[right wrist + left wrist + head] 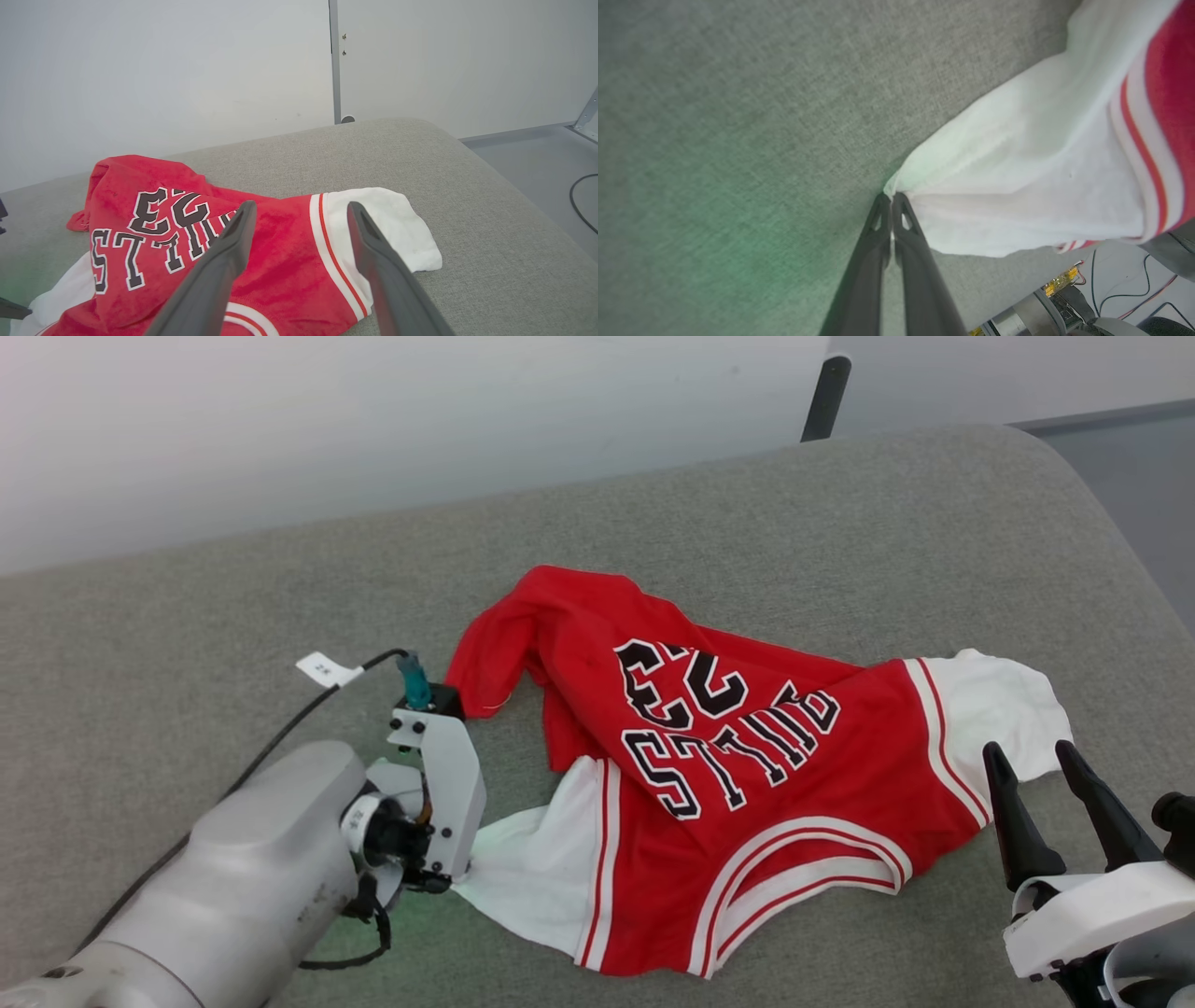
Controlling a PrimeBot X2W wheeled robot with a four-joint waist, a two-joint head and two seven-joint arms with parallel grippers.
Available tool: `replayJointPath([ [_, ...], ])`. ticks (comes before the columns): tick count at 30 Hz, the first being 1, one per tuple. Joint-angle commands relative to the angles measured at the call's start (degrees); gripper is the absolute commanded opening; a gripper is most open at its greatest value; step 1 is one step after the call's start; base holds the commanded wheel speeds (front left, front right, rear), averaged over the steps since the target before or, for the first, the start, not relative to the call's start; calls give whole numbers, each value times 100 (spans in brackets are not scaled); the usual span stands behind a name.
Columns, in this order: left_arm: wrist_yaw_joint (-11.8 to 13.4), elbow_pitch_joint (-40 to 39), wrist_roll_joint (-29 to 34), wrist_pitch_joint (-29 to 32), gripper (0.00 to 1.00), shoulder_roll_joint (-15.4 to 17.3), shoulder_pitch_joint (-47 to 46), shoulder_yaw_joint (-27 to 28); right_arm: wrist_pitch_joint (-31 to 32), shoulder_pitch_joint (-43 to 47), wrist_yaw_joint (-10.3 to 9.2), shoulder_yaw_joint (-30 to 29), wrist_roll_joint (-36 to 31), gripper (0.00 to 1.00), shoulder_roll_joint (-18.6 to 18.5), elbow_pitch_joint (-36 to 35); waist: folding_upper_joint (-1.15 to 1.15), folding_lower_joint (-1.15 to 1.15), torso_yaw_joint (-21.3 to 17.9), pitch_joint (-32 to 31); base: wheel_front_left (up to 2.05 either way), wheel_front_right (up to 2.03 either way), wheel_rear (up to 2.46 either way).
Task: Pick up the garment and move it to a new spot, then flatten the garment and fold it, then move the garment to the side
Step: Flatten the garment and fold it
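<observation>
The garment (738, 775), a red jersey with white sleeves, striped trim and black letters and 23, lies rumpled on the grey padded table (653, 523). My left gripper (891, 198) is shut on the tip of the garment's near white sleeve (1031, 186); in the head view its wrist (439, 793) stands over the sleeve (532, 868) and hides the fingers. My right gripper (1032, 761) is open at the lower right, just in front of the other white sleeve (1004, 705), holding nothing. From the right wrist the garment (187, 242) lies below the open fingers (233, 233).
A black cable with a white tag (327, 669) runs along the left arm. A dark post (826, 397) rises behind the table's far edge. The table's right edge drops to grey floor (1139, 495). A white wall (187, 70) stands behind.
</observation>
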Motion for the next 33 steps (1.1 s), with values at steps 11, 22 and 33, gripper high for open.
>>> replayJointPath([
  [11,51,-118,135,-19,0,285,152,-87,108,206,-6,-82,-75,100,-72,22,0,0,325,-317,0,0,0],
  [22,153,-208,473,-232,0,985,-185,-71,297,346,-6,-88,-76,100,-142,-85,0,0,691,-524,0,0,0],
  [33,452,43,382,-206,0,1581,122,-5,400,396,-6,-73,1,100,-237,-152,0,0,742,-490,0,0,0],
])
